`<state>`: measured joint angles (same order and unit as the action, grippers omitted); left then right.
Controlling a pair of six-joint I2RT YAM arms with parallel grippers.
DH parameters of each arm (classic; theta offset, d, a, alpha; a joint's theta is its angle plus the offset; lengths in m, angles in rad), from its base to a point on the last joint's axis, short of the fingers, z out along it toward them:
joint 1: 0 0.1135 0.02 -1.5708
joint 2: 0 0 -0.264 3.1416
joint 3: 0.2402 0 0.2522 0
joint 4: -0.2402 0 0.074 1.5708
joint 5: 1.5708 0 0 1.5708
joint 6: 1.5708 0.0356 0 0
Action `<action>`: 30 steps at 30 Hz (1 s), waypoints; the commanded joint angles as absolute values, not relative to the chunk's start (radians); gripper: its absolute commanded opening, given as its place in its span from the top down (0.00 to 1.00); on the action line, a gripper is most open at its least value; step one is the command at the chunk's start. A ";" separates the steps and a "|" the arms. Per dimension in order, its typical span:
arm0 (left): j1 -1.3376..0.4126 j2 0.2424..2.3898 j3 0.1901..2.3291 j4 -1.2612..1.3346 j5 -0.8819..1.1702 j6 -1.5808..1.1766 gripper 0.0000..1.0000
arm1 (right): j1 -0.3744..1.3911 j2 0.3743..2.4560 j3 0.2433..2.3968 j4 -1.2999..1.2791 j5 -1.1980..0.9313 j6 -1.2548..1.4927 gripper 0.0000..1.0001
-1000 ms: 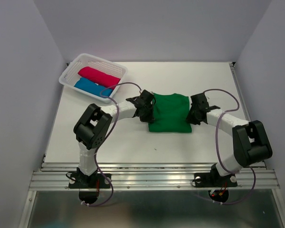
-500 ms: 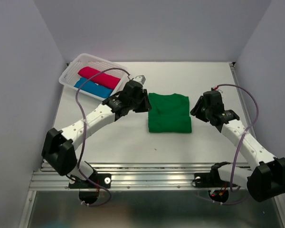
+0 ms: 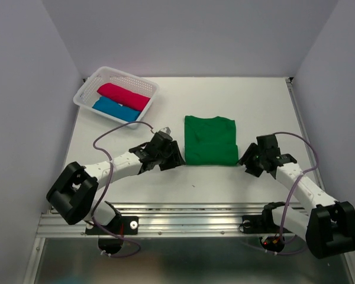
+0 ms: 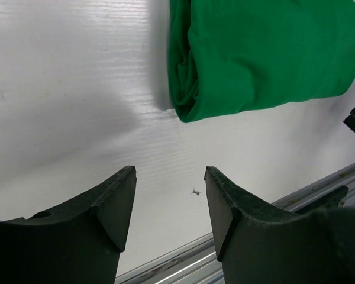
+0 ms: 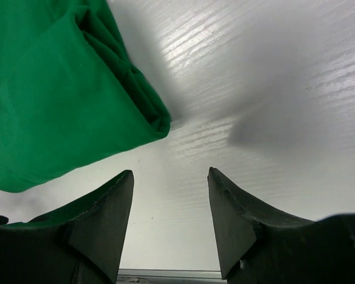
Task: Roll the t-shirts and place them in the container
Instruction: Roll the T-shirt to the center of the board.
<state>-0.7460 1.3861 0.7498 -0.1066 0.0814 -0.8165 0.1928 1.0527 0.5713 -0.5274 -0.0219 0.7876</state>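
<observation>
The left fingers [image 4: 106, 207] and right fingers [image 5: 236, 219] just let go of the green t-shirt [image 3: 210, 141]. Open and empty, they sit by its near corners, probably to start rolling.

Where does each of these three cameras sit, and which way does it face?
Top view: fixed above and behind the arms, looking down on the table; both whole arms show, left gripper and right gripper flanking the green t-shirt, basket far left.
Left wrist view: rides the left wrist, looking past its own open fingers at the shirt's near corner.
Right wrist view: same on the right wrist, its open fingers below the shirt's other near corner.
Shared: all three see the green t-shirt.
</observation>
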 commanded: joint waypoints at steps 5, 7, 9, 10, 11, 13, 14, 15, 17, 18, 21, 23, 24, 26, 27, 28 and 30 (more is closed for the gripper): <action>-0.772 1.468 0.729 0.116 0.127 -0.911 0.39 | 0.137 1.098 0.526 -0.385 -0.101 0.793 0.42; -0.772 1.482 0.718 0.136 0.135 -0.922 0.40 | 0.137 1.114 0.523 -0.370 -0.103 0.792 0.43; -0.772 1.500 0.715 0.155 0.133 -0.931 0.44 | 0.137 1.123 0.514 -0.356 -0.106 0.790 0.44; -0.772 1.505 0.712 0.161 0.133 -0.934 0.45 | 0.137 1.126 0.511 -0.344 -0.107 0.787 0.45; -0.772 1.517 0.710 0.173 0.135 -0.936 0.46 | 0.137 1.138 0.508 -0.335 -0.112 0.785 0.47; -0.772 1.529 0.712 0.178 0.135 -0.937 0.47 | 0.137 1.147 0.506 -0.328 -0.118 0.784 0.48; -0.772 1.543 0.712 0.181 0.135 -0.939 0.48 | 0.137 1.157 0.503 -0.325 -0.121 0.781 0.48; -0.772 1.551 0.712 0.184 0.133 -0.940 0.48 | 0.137 1.160 0.503 -0.322 -0.121 0.781 0.48; -0.772 1.560 0.712 0.190 0.135 -0.943 0.49 | 0.137 1.163 0.496 -0.314 -0.120 0.779 0.48; -0.772 1.569 0.709 0.199 0.135 -0.949 0.51 | 0.137 1.166 0.491 -0.310 -0.120 0.779 0.48; -0.770 1.589 0.713 0.218 0.130 -0.948 0.53 | 0.137 1.178 0.483 -0.295 -0.123 0.778 0.49; -0.772 1.604 0.718 0.221 0.126 -0.945 0.54 | 0.137 1.184 0.482 -0.284 -0.127 0.781 0.49; -0.772 1.608 0.719 0.221 0.126 -0.943 0.54 | 0.137 1.186 0.482 -0.279 -0.129 0.781 0.49; -0.772 1.614 0.719 0.221 0.118 -0.942 0.55 | 0.137 1.189 0.483 -0.267 -0.135 0.781 0.50; -0.772 1.615 0.719 0.222 0.115 -0.942 0.55 | 0.137 1.190 0.483 -0.262 -0.138 0.779 0.50; -0.770 1.617 0.721 0.222 0.109 -0.940 0.55 | 0.137 1.193 0.483 -0.247 -0.143 0.776 0.50; -0.770 1.624 0.727 0.207 0.095 -0.943 0.57 | 0.137 1.195 0.480 -0.221 -0.158 0.772 0.53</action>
